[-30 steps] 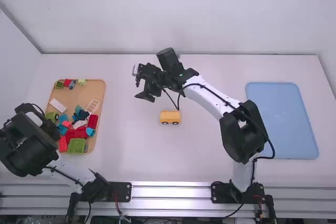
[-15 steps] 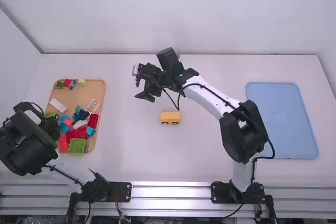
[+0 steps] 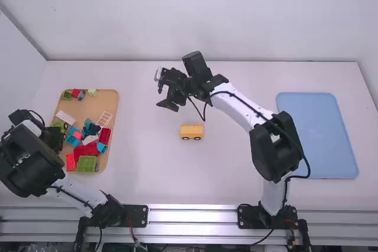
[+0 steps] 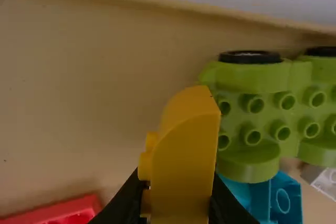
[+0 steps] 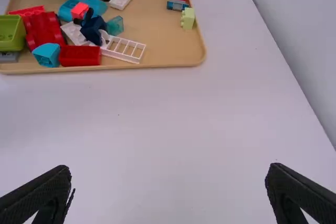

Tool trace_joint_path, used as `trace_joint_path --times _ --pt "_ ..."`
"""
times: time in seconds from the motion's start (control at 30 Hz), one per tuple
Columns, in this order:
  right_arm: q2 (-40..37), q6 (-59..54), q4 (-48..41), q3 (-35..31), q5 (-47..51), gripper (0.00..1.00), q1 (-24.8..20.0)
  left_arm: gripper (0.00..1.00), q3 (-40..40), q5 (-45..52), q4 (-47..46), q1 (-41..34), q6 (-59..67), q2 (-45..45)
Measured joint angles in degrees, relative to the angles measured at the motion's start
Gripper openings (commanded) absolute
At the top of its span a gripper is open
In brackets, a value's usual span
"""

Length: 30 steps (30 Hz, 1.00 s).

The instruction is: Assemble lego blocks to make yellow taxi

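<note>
Your left gripper (image 3: 53, 137) is over the left part of the wooden tray (image 3: 94, 103), its fingers pinching a yellow curved Duplo block (image 4: 184, 163). In the left wrist view, the block's rounded end points away from the fingers and its studs face sideways. Near it in the tray you have a lime-green wheeled base (image 4: 262, 111), a teal block (image 4: 286, 200) and a red block (image 4: 55, 211). Your right gripper (image 3: 160, 98) hangs above the white table (image 3: 236, 175), its fingers spread wide with nothing between them. The yellow car base (image 3: 191, 130) stands on its black wheels on the tabletop, between the tray and the blue mat (image 3: 319, 140). Also in your tray are a white ladder-like piece (image 5: 126, 49), a red brick (image 5: 80, 56) and a lime-green open box (image 5: 9, 32).
</note>
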Motion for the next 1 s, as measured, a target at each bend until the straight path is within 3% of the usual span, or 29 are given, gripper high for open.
trace_joint_path --times 0.03,0.2,0.4,0.63,0.83,1.0 --pt "0.0 0.1 0.0 0.0 0.0 0.99 -0.2 0.11 0.0 0.6 -0.3 0.0 1.9 -0.2" --pt "0.0 1.4 0.7 0.0 0.0 0.99 -0.3 0.03 0.0 1.7 -0.9 0.0 7.2 -4.2" --pt "0.0 8.8 5.0 0.0 -0.1 0.99 -1.5 0.02 -1.4 4.2 1.7 -2.4 17.8 -16.2" --pt "0.0 20.6 7.7 0.0 -4.7 0.99 -6.6 0.02 -5.6 9.6 9.8 -20.7 38.9 -28.3" --pt "0.0 27.5 7.6 0.0 -13.2 0.99 -11.3 0.02 -7.5 12.9 15.8 -38.8 53.8 -29.8" --pt "0.0 29.4 5.6 0.0 -19.5 0.99 -13.8 0.02 -7.6 14.6 18.8 -48.6 61.9 -29.5"
